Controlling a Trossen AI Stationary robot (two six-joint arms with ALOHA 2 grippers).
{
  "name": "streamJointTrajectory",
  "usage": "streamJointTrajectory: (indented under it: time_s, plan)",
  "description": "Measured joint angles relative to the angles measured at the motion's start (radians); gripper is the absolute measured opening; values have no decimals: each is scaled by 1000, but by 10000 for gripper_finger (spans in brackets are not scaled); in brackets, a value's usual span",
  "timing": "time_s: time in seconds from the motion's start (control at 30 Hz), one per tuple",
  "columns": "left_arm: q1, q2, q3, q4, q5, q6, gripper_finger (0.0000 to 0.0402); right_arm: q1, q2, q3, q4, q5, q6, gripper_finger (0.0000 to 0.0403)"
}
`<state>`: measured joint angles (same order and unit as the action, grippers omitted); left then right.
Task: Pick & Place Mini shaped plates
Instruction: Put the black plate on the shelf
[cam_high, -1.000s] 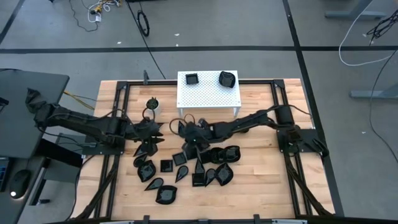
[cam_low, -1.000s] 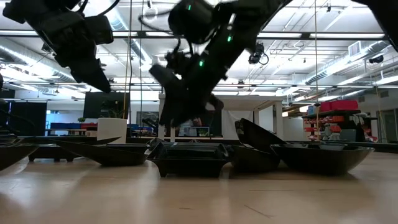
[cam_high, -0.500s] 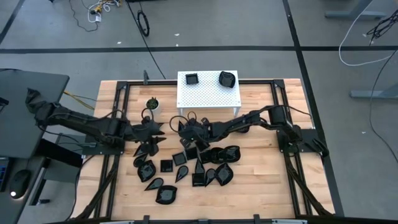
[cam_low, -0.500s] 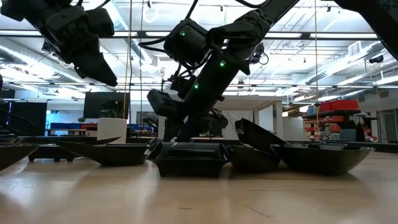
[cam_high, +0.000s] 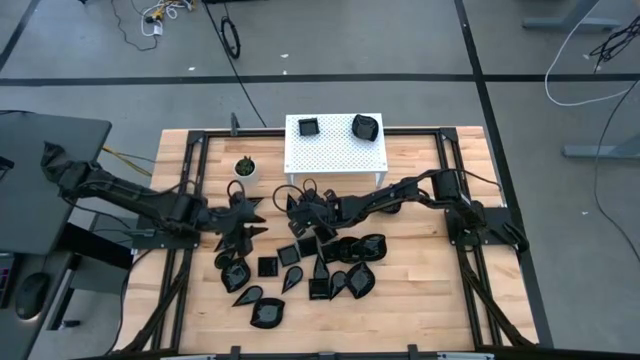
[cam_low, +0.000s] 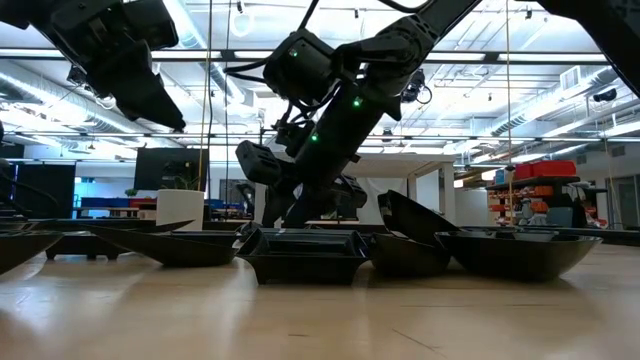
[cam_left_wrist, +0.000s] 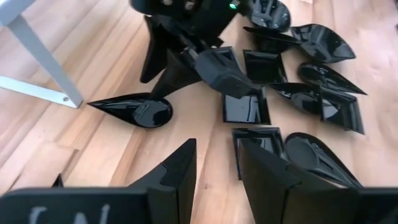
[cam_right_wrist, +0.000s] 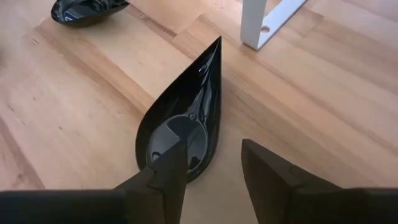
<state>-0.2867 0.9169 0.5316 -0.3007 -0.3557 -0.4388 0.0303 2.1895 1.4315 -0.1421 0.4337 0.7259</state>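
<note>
High view first: we see the mini shaped plates (cam_high: 310, 265) scattered over the middle of the wooden table (cam_high: 420, 310), a loose cluster of small glossy black shallow dishes. Some are square, some teardrop-shaped with a sharp tip, some rounded like leaves. Several overlap or touch at the right of the cluster; those at the near left lie apart on bare wood.

At the far side of the table stands a white perforated stand (cam_high: 335, 150). On it we see two more black dishes, a square one (cam_high: 308, 126) toward its left and a rounded one (cam_high: 364, 126) toward its right. Left of the stand sits a small white pot with a green plant (cam_high: 244, 167).

Our left gripper (cam_high: 246, 222) hangs above the left edge of the cluster. In its wrist view its two fingers (cam_left_wrist: 177, 177) stand apart with bare wood between them and nothing held; a square dish (cam_left_wrist: 246, 107) and a teardrop dish (cam_left_wrist: 135, 111) lie ahead of it, beside the other arm.

Our right gripper (cam_high: 303, 214) reaches in from the right and is low over the table just in front of the stand. Its wrist view shows the fingers (cam_right_wrist: 168, 171) parted, one over the rounded end of a teardrop plate (cam_right_wrist: 186, 121) lying flat on the wood, the plate not clamped. From the low view we see the dishes as a dark row on the tabletop, one square dish (cam_low: 305, 260) nearest.
</note>
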Motion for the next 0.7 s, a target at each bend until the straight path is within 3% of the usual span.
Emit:
streamJointTrajectory:
  time_s: [0.27, 0.7]
  plan:
    - [-9, 0, 0, 3, -11, 5, 124, 6, 18, -2, 7, -8, 26, 126]
    - [-10, 0, 0, 16, -44, 16, 124, 17, 43, 0, 47, 3, -32, 9]
